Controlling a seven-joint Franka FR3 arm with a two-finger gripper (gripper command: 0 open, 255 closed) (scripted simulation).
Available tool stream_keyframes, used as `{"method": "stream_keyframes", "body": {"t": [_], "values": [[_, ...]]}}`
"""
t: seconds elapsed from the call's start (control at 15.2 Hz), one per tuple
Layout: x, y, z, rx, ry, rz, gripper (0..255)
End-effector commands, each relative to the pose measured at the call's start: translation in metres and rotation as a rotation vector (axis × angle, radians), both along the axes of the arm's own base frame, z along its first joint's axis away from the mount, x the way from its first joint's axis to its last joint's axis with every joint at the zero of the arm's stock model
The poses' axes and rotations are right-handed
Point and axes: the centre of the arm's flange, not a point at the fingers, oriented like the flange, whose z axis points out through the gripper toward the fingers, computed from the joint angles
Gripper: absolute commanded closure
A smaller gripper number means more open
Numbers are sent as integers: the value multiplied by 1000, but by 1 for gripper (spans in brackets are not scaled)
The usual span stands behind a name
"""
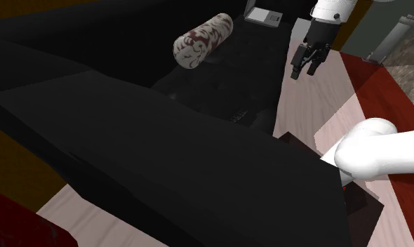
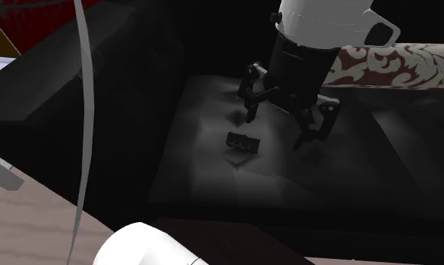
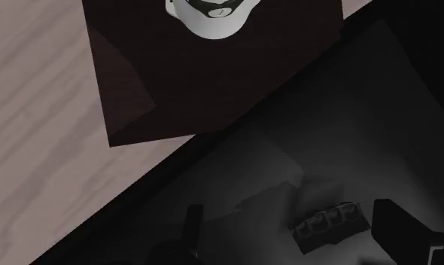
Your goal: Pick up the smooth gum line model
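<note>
Gripper [image 2: 278,129] open, poised over dark gum line model [image 2: 241,141] on black sofa seat [image 2: 205,177]; patterned bolster [image 2: 393,64] nearby.

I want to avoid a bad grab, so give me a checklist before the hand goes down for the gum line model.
1. Hand open: ok, fingers stand apart.
2. Gum line model between the fingers, wrist view: ok, nearer one finger.
3. Hand down at the model: not ok, it hovers above the sofa seat.
4. Patterned bolster away from the model: ok.
5. Model lying flat: ok.
</note>
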Motion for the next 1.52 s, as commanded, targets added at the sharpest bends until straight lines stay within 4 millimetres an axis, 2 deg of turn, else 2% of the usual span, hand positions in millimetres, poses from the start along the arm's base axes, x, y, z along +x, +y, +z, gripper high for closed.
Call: {"method": "stream_keyframes", "body": {"t": [0.0, 0.4, 0.86, 1.25, 1.45], "values": [[0, 0, 0, 0, 0, 0, 0], [2, 46, -59, -21, -91, -363, 0], [31, 92, -128, -44, -198, -786, 0], [73, 116, -183, -64, -287, -1138, 0], [73, 116, -198, -64, -287, -1138, 0]]}}
